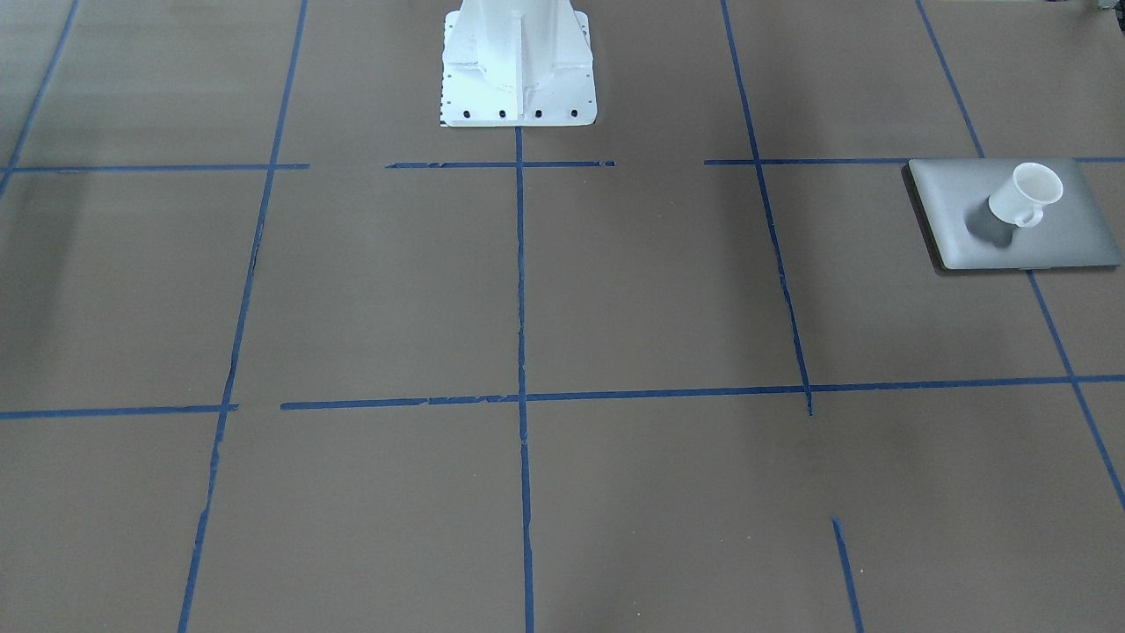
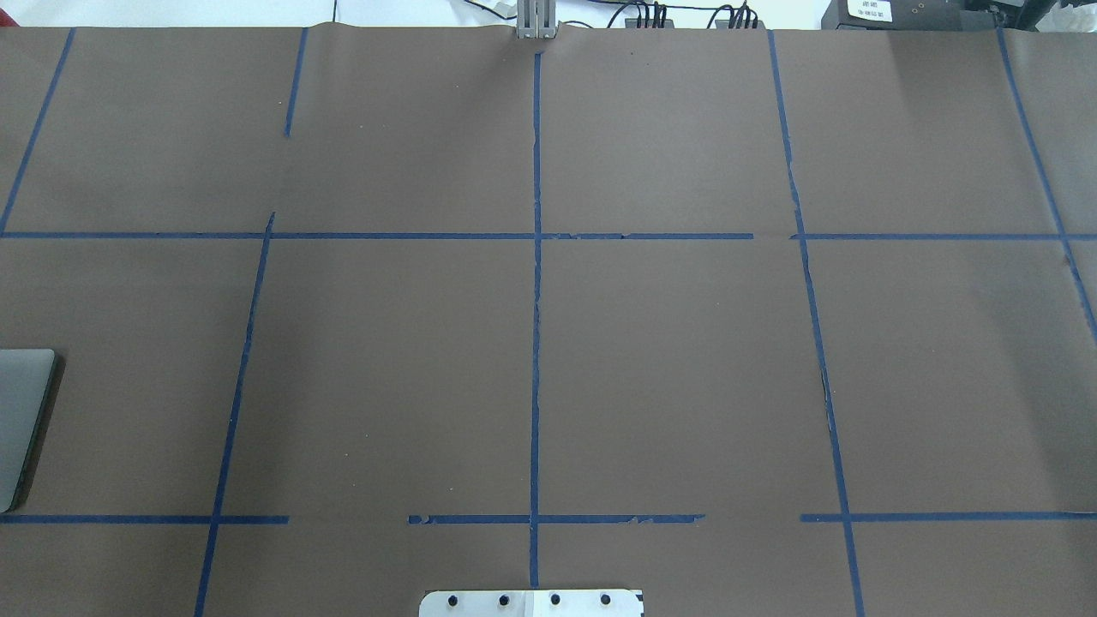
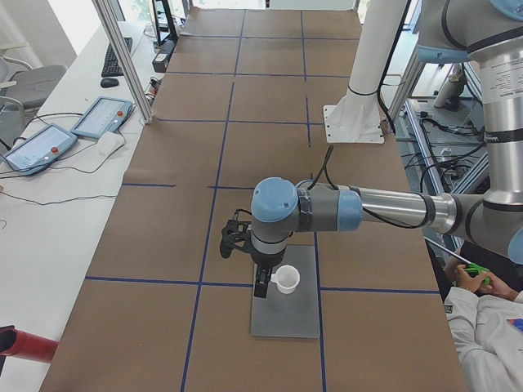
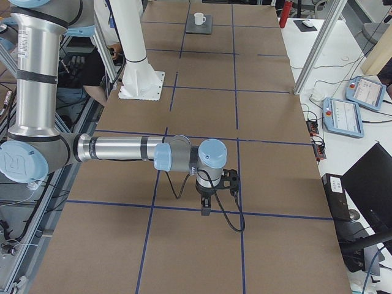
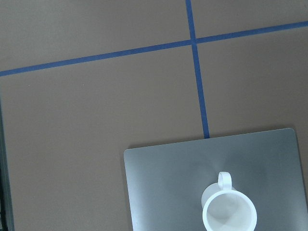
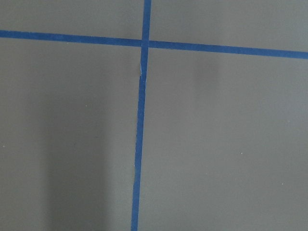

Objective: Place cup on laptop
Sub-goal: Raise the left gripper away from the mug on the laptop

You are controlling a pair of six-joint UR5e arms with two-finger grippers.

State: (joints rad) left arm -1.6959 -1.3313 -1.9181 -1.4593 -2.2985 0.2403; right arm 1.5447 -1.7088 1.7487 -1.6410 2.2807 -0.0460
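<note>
At the end of the counter [image 3: 163,245] on the robot's left, the laptop [image 3: 286,318] lies flat and closed. The cup [image 3: 286,280] stands upright on its lid, handle turned toward the operators' side. The left gripper [image 3: 261,284] hangs well above the cup. Its opening cannot be determined, but it is not touching the cup. Blue tape lines [image 3: 214,184] divide the counter. Farther along stands the white robot pedestal [image 3: 366,73], with two teach pendants [image 3: 102,117] on the side desk. Beyond, the right gripper [image 4: 205,207] hangs over a tape crossing, and its opening cannot be determined.
</note>
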